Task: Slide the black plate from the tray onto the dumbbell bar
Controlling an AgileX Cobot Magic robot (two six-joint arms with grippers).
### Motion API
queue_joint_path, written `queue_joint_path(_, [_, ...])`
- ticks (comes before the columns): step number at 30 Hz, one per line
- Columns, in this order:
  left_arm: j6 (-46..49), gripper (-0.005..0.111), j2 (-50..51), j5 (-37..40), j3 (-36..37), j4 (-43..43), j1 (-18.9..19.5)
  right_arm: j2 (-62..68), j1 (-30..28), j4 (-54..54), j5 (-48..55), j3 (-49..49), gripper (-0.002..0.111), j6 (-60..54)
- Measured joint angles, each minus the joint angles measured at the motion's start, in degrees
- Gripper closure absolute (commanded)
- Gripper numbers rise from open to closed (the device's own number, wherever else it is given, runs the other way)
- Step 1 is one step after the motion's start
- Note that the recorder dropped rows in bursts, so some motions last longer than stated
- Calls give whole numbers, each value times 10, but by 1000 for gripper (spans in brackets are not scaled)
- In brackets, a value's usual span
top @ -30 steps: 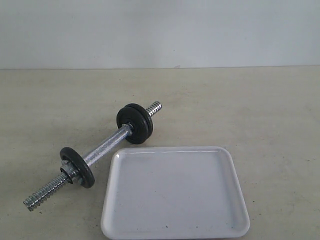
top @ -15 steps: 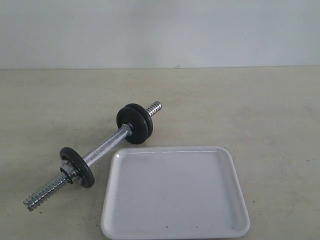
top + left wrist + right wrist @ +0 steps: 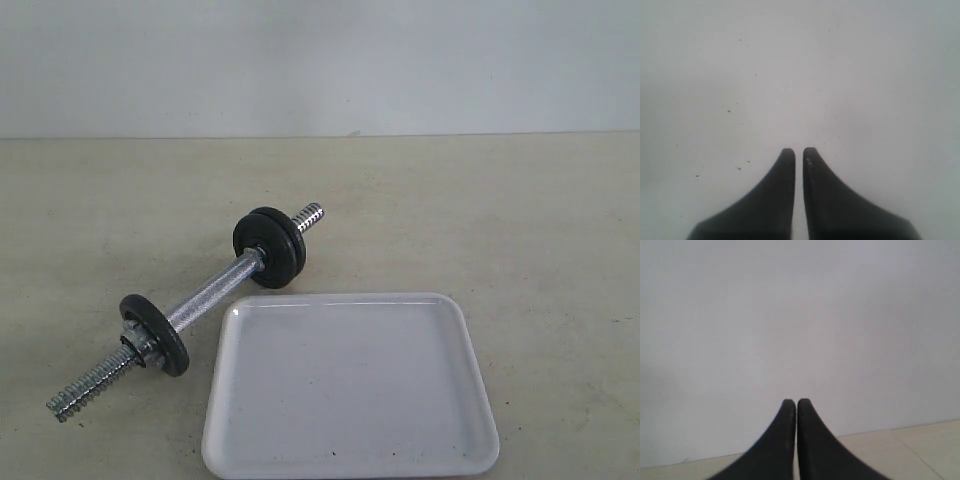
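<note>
Exterior view shows no change at all: the dumbbell bar (image 3: pixel 205 298), its discs and the tray (image 3: pixel 350 400) lie just where they lay a second ago, and no arm has come in. The tray sits at 6 o'clock in that view and its white inside is bare, so the black plate is not on it. The bar lies at 10 o'clock from the tray, just beside its corner, and runs from 7 o'clock up to 1 o'clock. One black disc (image 3: pixel 155 333) sits near the 7 o'clock end, and what looks like two discs pressed together (image 3: pixel 268 247) sit near the 1 o'clock end. I think the black plate is already one of these, so the job looks done. But the discs all look the same, and I cannot tell which one it is. Both grippers are out of this view. Left wrist view shows the left gripper (image 3: pixel 799 152) with its dark fingers almost touching, only a thin line of light between them, and nothing held. Right wrist view shows the right gripper (image 3: pixel 796 402) with its fingers pressed together, also holding nothing. Behind the left fingers is just a pale blurry surface with small specks. Neither wrist view shows the bar or the tray, so I cannot tell where the arms are
</note>
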Motion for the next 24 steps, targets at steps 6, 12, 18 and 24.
queue_joint_path(6, [0,102,0,0,0,0,0,-1,-14,0,2,15,109,0])
queue_joint_path(12, [0,102,0,0,0,0,0,-1,-14,0,2,73,109,23])
queue_joint_path(18, [0,102,0,0,0,0,0,-1,-14,0,4,99,109,31])
queue_joint_path(24, [0,102,0,0,0,0,0,-1,-14,0,30,99,109,-21])
